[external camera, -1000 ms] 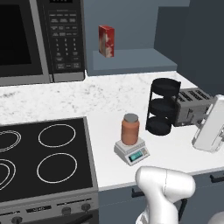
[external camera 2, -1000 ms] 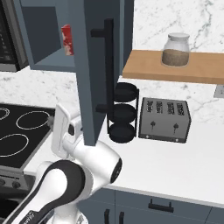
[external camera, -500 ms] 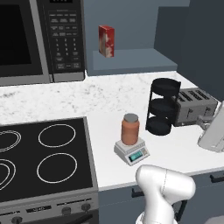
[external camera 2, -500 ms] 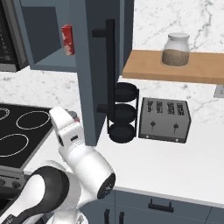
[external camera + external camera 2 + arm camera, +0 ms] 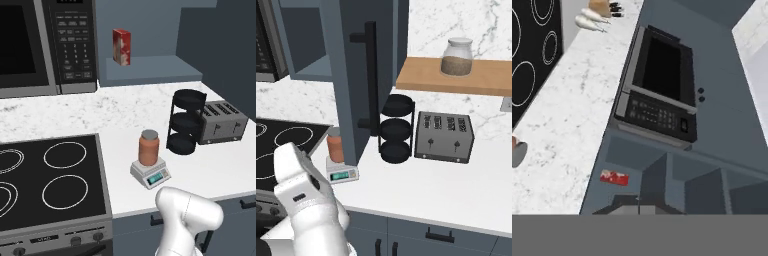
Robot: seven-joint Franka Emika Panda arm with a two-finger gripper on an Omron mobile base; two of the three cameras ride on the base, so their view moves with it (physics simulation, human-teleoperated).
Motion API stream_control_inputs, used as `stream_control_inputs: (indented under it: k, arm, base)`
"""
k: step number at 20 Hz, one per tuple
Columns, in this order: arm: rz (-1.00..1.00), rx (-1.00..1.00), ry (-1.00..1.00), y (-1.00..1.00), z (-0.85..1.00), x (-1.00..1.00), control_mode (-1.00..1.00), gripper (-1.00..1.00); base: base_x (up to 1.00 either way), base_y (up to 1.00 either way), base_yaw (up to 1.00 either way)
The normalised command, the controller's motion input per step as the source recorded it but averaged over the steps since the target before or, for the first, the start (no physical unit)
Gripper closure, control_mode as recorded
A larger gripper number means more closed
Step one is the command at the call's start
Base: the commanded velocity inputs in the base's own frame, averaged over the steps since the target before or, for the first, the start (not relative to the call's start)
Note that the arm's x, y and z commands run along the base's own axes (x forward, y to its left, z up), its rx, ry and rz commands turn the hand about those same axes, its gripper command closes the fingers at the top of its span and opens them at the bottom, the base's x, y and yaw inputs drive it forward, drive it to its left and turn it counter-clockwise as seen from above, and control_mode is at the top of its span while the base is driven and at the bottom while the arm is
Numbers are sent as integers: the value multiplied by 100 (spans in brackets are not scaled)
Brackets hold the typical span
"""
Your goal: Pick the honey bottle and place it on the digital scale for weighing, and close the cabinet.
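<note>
The honey bottle (image 5: 149, 148), orange-brown with a grey lid, stands upright on the digital scale (image 5: 150, 173) near the counter's front edge. In the right base view the honey bottle (image 5: 334, 147) on the scale (image 5: 342, 173) is partly hidden behind the cabinet door (image 5: 356, 60), which stands open with its dark bar handle (image 5: 371, 80) facing me. My gripper (image 5: 638, 206) is shut and holds nothing; it looks up at the open cabinet (image 5: 662, 175) from well away from the bottle. The bottle's lid (image 5: 517, 153) shows at the left edge of the hand view.
A red-and-white box (image 5: 121, 46) stands inside the open cabinet. A black microwave (image 5: 45, 45) hangs left of it, above the stove (image 5: 50, 185). A black three-tier rack (image 5: 397, 129) and a toaster (image 5: 443, 136) stand right of the scale. A glass jar (image 5: 457, 57) sits on a wooden shelf (image 5: 456, 77).
The hand has swung right and out of the left base view. In the right base view the arm has dropped lower at the left. The honey bottle has stayed on the scale.
</note>
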Motion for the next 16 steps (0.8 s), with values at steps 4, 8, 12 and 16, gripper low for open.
stream_control_inputs:
  k: [4,8,12,16]
  arm:
    - [-21,8,-38,-48,20,-100,-100,100]
    - [-16,12,-40,-52,12,-99,-100,100]
    - [4,46,-52,-64,-13,-34,-100,100]
    - [26,65,-53,-46,-11,48,-100,100]
  base:
    - [0,0,0]
    - [0,0,0]
    - [0,0,0]
    - [0,0,0]
